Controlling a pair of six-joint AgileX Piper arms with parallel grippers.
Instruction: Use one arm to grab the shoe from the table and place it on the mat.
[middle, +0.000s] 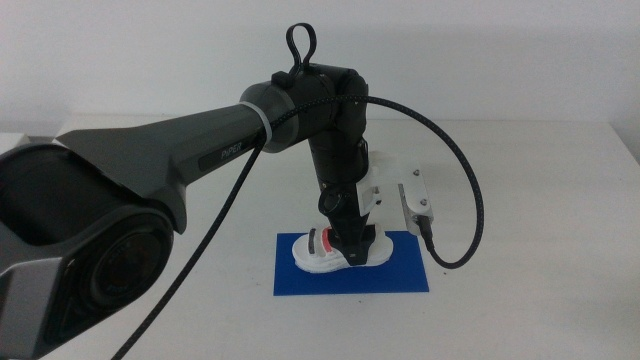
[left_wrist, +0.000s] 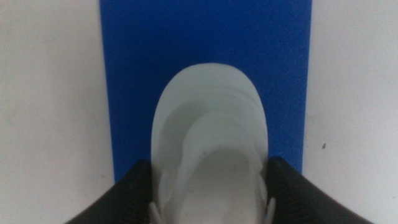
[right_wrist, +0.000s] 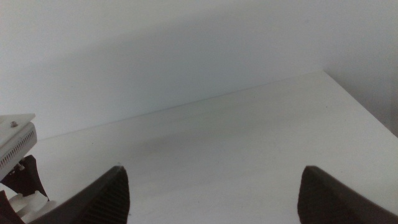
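Observation:
The left arm (middle: 200, 150) reaches in from the left and points its gripper (middle: 350, 248) straight down over the blue mat (middle: 400, 275). Its jaws are shut on the white shoe (middle: 320, 255), which has a red and black strap and rests near the mat's middle. In the left wrist view the shoe (left_wrist: 208, 124) fills the gap between the two dark jaws of the left gripper (left_wrist: 210, 193), with the mat (left_wrist: 137, 62) beneath it. The right gripper (right_wrist: 211, 193) is open and empty over the bare table (right_wrist: 249, 137); it is out of the middle view.
The white table (middle: 520, 200) stretches around the mat on all sides. A black cable (middle: 470, 200) loops from the left arm's wrist to its white camera mount (middle: 415, 195). A white part of the left arm (right_wrist: 15, 140) shows at the edge of the right wrist view.

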